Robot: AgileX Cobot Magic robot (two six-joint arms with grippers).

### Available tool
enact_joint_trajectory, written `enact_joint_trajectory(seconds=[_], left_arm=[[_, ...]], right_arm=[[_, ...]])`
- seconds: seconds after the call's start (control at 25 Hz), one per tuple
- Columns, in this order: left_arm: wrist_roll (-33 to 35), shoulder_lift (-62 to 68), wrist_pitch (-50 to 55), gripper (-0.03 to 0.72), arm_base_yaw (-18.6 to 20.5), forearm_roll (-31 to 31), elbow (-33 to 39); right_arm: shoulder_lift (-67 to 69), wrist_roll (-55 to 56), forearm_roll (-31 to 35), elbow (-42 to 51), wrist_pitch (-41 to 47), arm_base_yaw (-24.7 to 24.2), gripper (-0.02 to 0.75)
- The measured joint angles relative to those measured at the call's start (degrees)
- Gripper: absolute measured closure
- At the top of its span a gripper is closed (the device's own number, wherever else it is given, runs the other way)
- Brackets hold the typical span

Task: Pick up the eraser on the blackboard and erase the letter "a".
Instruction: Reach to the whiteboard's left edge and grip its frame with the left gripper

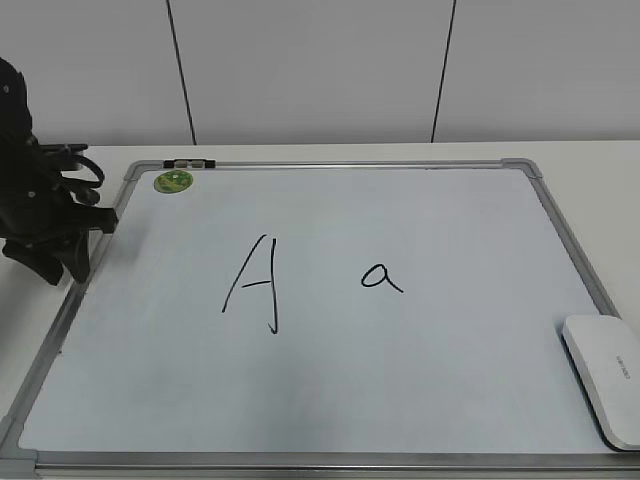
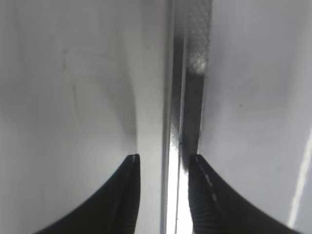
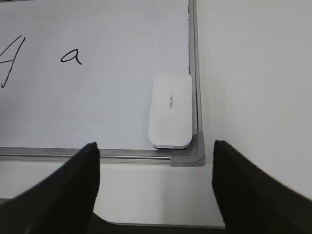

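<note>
The blackboard is a white dry-erase board with a silver frame, lying flat on the table. The small letter "a" is written right of a larger capital "A"; it also shows in the right wrist view. The white eraser lies in the board's near right corner, seen in the right wrist view against the frame. My right gripper is open and empty, above the table just short of the board's corner. My left gripper is open, straddling the board's left frame.
A round green sticker sits at the board's far left corner. The left arm stands at the board's left edge. A white wall rises behind the table. White table surrounds the board.
</note>
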Motion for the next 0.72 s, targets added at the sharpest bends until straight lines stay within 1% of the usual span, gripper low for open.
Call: enact_joint_trajectory(seconds=[0.52,0.64,0.72], left_arm=[[0.3,1.5,-0.1,0.447,0.0,-0.3,-0.4],[0.3,1.6,-0.1,0.486,0.0,-0.5,-0.4],[0.5,1.6,-0.1,0.541,0.0,-0.7,-0.5]], right_arm=[[0.0,0.0,0.0,0.0,0.0,0.0,0.204],[0.0,0.0,0.0,0.0,-0.1,0.0,0.204],[0.0,0.0,0.0,0.0,-0.1,0.0,0.204]])
